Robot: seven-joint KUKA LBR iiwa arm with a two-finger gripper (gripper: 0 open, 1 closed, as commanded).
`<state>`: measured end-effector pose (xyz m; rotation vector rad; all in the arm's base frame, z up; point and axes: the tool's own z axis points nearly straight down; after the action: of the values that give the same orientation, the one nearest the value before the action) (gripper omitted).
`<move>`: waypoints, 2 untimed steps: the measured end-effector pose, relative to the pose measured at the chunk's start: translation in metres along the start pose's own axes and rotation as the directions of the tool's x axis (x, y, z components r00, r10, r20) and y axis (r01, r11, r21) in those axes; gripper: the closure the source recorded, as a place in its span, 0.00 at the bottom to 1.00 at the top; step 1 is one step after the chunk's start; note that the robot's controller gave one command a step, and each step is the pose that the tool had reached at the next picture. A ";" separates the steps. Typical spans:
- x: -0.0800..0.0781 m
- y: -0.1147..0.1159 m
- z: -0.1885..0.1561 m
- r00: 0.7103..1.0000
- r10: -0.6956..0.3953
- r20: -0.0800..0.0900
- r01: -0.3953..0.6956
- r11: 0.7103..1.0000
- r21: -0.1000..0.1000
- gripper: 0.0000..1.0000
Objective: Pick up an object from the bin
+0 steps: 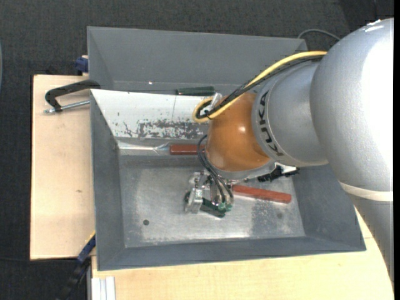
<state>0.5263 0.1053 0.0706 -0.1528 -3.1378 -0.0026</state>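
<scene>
Two red bars lie in the grey bin (103, 186); the far bar (185, 149) rests along the foot of the far wall, left of the middle; the near bar (265, 195) lies on the floor right of the middle, slanting slightly, its left end hidden under the arm (312, 111); the arm comes in from the right, ending in an orange cover (232, 141), with a yellow cable (281, 67) looping over it; below the cover the hand (199, 199) hangs low over the middle of the floor, just left of the near bar and well apart from the far bar; whether the hand is apart or together I cannot tell, and a dark green bar shows at it, between or under its fingers; a dark speck (145, 222) lies on the floor to the near left, well apart from the hand.
</scene>
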 end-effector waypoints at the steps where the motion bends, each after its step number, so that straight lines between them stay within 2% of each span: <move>1: 0.000 0.000 0.000 1.000 0.000 0.000 0.000 1.000 0.000 1.00; 2: -0.007 -0.005 -0.045 0.997 -0.077 0.000 0.077 0.997 0.001 1.00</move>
<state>0.5326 0.0995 0.1157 -0.0322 -3.1411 -0.0011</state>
